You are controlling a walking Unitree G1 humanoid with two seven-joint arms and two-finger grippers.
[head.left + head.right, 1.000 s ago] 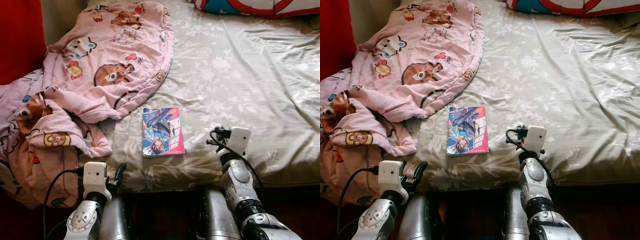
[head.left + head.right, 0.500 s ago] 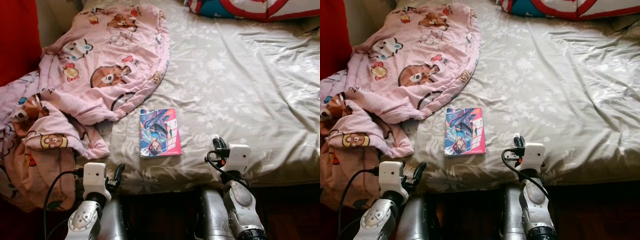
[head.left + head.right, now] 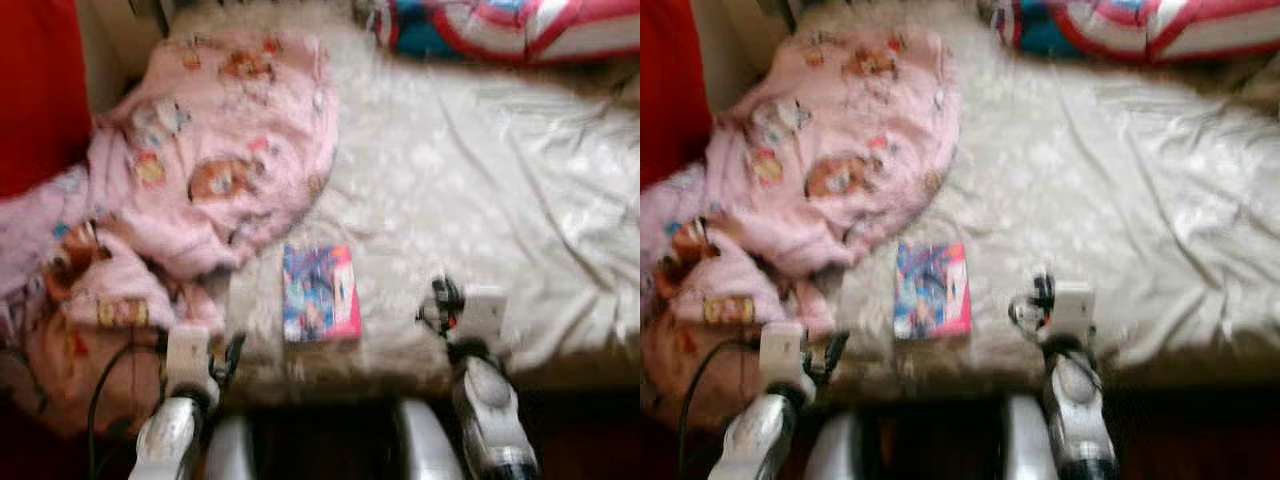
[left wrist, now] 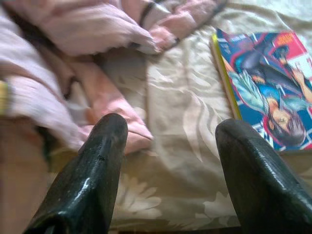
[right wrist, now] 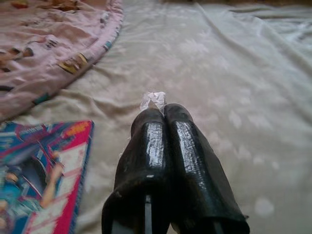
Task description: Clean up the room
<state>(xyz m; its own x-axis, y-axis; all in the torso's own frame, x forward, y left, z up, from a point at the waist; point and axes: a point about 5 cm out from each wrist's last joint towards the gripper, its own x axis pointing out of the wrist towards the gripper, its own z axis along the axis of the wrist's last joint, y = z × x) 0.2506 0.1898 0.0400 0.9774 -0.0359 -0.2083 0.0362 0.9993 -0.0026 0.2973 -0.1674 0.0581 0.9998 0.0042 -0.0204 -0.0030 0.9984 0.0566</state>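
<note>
A colourful comic book (image 3: 320, 293) lies flat on the beige flowered bed sheet (image 3: 480, 160), close to the near edge. A crumpled pink cartoon-print blanket (image 3: 220, 150) covers the bed's left side and hangs over the edge. My left gripper (image 4: 170, 141) hovers open at the bed's near edge, between the blanket (image 4: 73, 39) and the book (image 4: 268, 87). To the right of the book, my right gripper (image 5: 158, 114) is raised over the sheet. Its fingers are shut, and a small white scrap (image 5: 153, 99) sticks out at their tips.
A red, white and blue pillow (image 3: 500, 25) lies at the bed's far right. Something red (image 3: 35, 90) stands at the far left beside the bed. The sheet's right half is bare and wrinkled. The head views are blurred.
My right gripper rose. The head views have since shifted and gone blurred. The book and blanket lie as before.
</note>
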